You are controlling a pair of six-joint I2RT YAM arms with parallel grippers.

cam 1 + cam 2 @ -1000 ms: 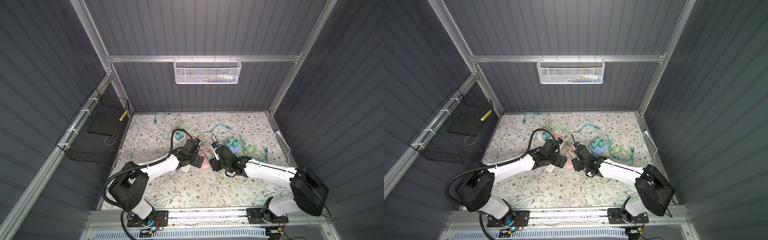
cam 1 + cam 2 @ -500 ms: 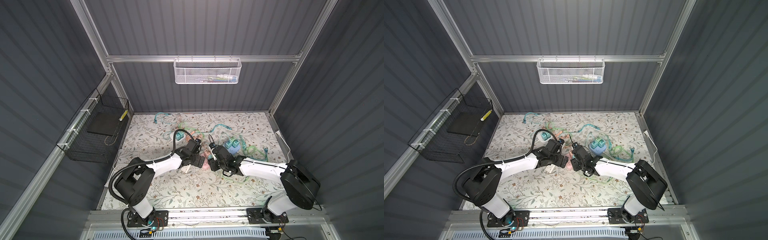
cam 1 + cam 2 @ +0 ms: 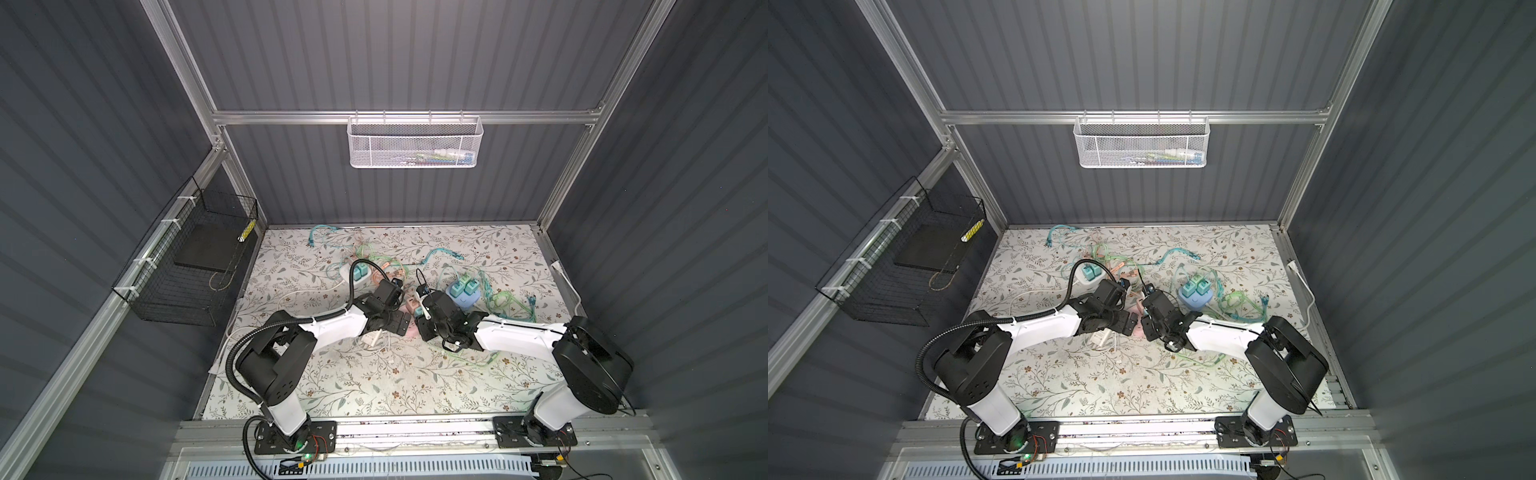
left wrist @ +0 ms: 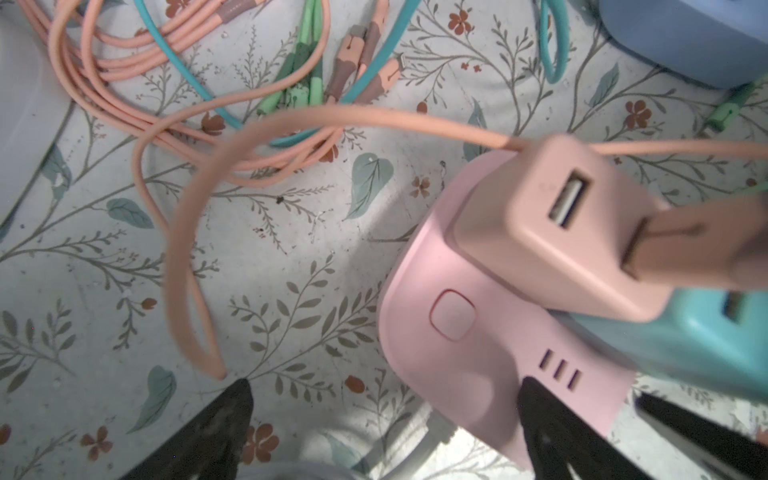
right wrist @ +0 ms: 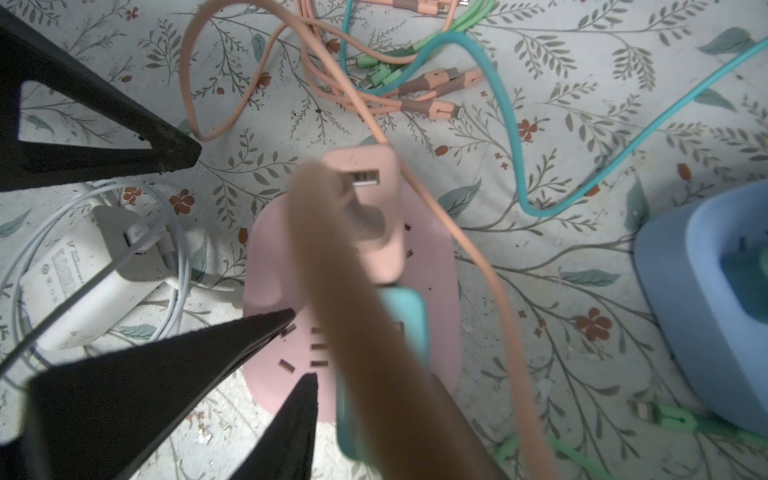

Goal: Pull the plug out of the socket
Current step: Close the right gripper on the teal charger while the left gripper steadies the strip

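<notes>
Clutter is crowding the pink socket (image 4: 415, 353), which is lying flat at mid-table between the two arms on the leaf-and-flower printed table cover (image 4: 291, 232). A pink plug (image 4: 540, 232) and a teal plug (image 4: 706, 345), both rounded matte cubes with a USB port on top, are sitting in it side by side. A rubbery peach cable (image 4: 332, 112) is running from the pink plug's port and looping above the socket. In the right wrist view it is hanging blurred across the lens, beside the fingers of the right gripper (image 5: 372, 382). That gripper's jaws are standing wide apart to the left of the teal plug, not pinching it. The left gripper (image 4: 384, 380) is gaping wide, with one fingertip (image 4: 528, 386) over the socket's smooth top by three slots and its mate over the cover. A white adapter (image 5: 70, 282) with a coiled white cord (image 5: 178, 249) is lying just beside the socket, its grey print too small for reading. A loose teal cable (image 5: 511, 124) and green cable ends (image 5: 386, 75) are tangling beyond, and a pale blue socket (image 5: 685, 291) is sitting near.
</notes>
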